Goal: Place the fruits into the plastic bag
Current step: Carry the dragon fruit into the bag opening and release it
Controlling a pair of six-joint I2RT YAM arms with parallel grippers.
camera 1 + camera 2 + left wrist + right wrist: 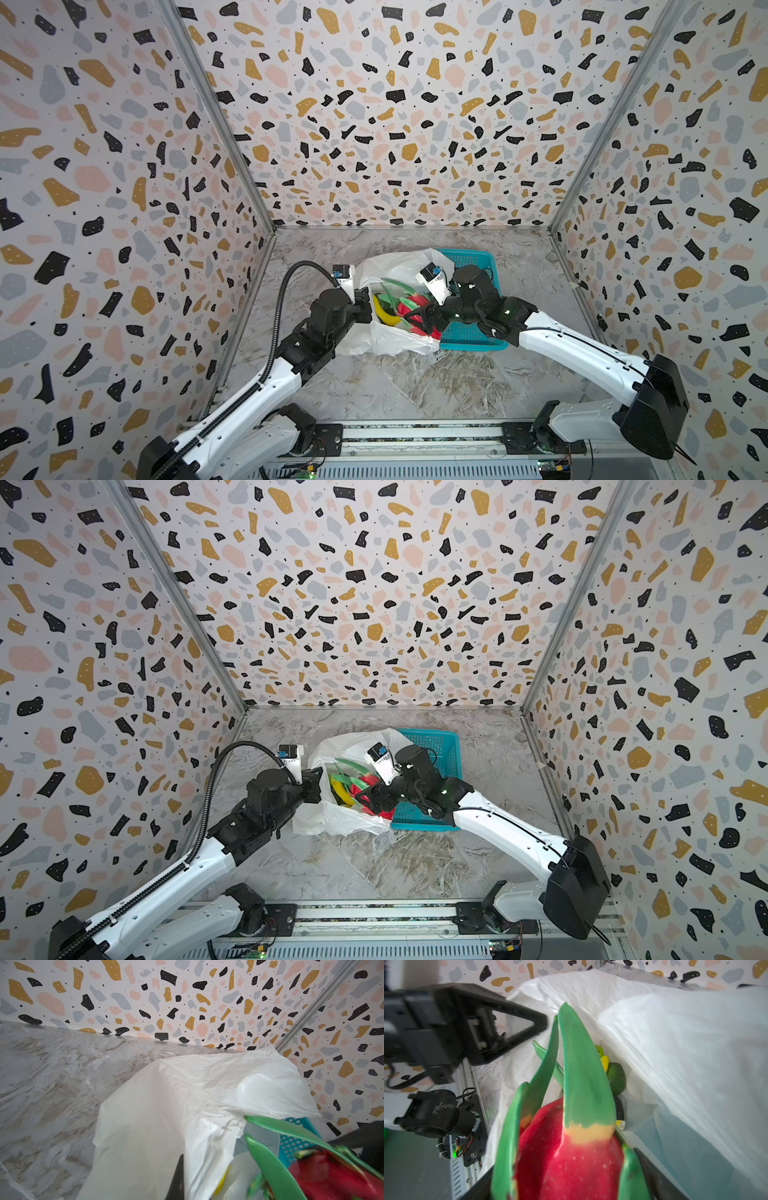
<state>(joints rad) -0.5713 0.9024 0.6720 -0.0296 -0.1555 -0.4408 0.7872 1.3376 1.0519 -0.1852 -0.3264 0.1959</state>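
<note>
The white plastic bag lies with its mouth open beside the basket. My left gripper is shut on the left edge of the bag's mouth; in the left wrist view one dark finger shows against the pinched fold. My right gripper is shut on the red dragon fruit at the bag's mouth. A yellow banana and a dark green fruit lie inside the bag.
A teal mesh basket stands right of the bag, under my right wrist. Patterned walls close in the marble table on three sides. The arms' base rail runs along the front edge.
</note>
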